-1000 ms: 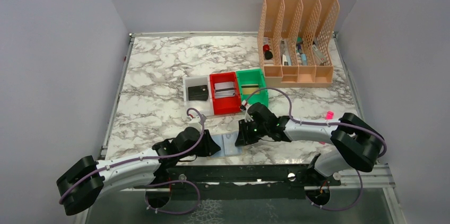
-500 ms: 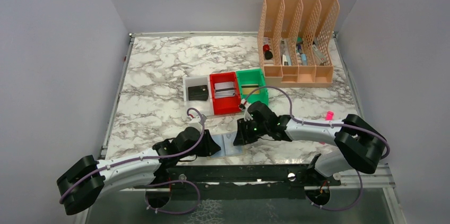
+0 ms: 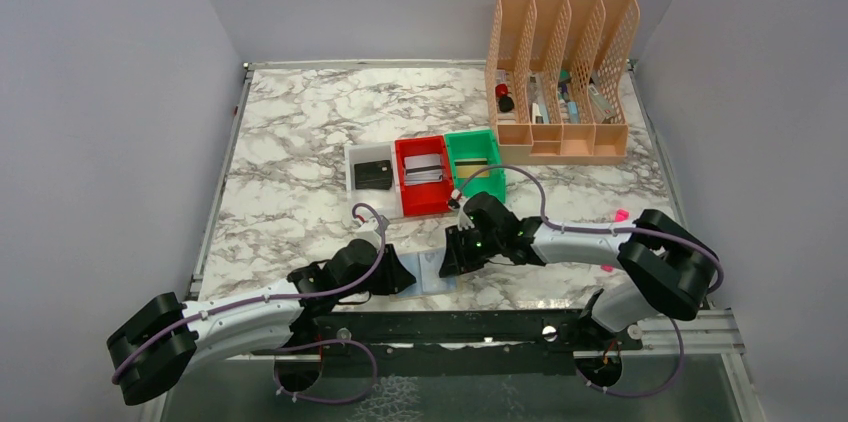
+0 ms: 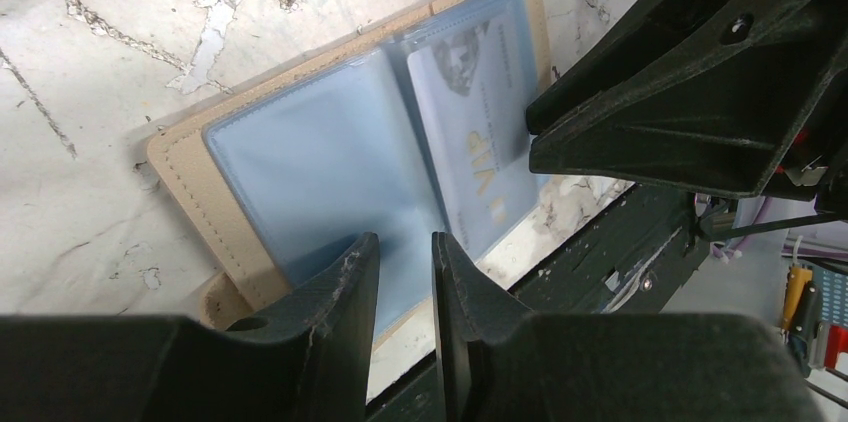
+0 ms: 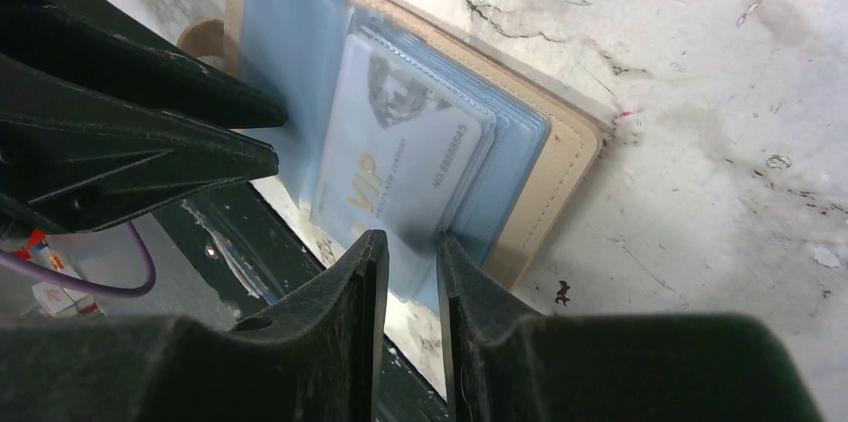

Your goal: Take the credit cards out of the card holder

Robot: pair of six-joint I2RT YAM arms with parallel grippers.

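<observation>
Top external: right arm point(image 3: 570, 235) edged slightly left, closer over card holder point(image 3: 437, 272), open at near worktop point(image 3: 300, 162) edge. Silvery credit card point(image 5: 400, 157) still sleeved. Both left jaws and right jaws narrow, straddling sleeve edges; grip unconfirmable. Extraction judged imminent.

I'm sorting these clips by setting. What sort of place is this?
Probably a robotics test booth: plain grey partition walls enclose a white marble-patterned tabletop, and two robot arms are bolted to a black metal rail at its near edge.
</observation>
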